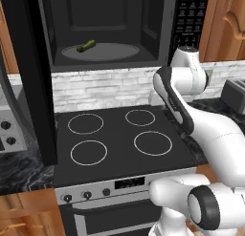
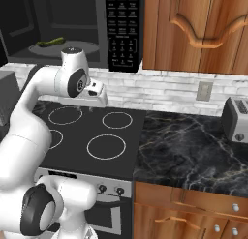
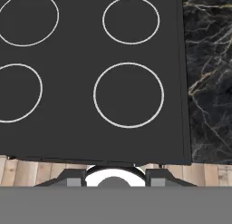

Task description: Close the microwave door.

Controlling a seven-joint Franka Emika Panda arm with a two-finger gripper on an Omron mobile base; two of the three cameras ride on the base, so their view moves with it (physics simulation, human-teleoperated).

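Tool (image 2: 99,98) over stove (image 3: 90,73), pointing down; spread unclear; microwave door (image 1: 26,72) open.

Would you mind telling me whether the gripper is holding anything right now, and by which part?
Nothing is held: the gripper points down over the stovetop, its fingertips apart with nothing between them.

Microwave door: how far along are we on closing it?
Nothing looks done yet: the microwave door stands swung wide open at the left, the cavity with a green item on the turntable exposed. The gripper hangs over the stovetop, touching nothing. Left: reach the door and push it shut.
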